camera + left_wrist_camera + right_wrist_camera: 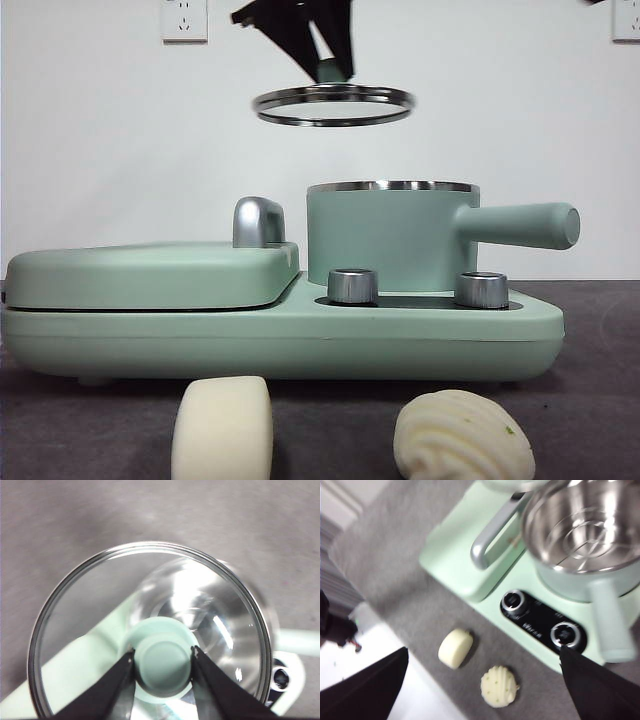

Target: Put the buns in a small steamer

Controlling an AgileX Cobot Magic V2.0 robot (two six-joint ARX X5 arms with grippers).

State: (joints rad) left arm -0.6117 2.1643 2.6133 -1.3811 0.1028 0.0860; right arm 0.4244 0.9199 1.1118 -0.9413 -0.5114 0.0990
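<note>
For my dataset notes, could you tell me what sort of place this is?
Probably a lab bench staged as a kitchen: a mint-green cooker with a steamer pot, two buns on grey cloth, bare white wall with sockets.

We saw the steamer (pixel 390 235) at centre right of the front view on the base (pixel 300 335), the griddle plate (pixel 150 272) to its left, the lid (pixel 333 104) above it, both buns (pixel 222 428) (pixel 463 438) in front along the bottom edge.
</note>
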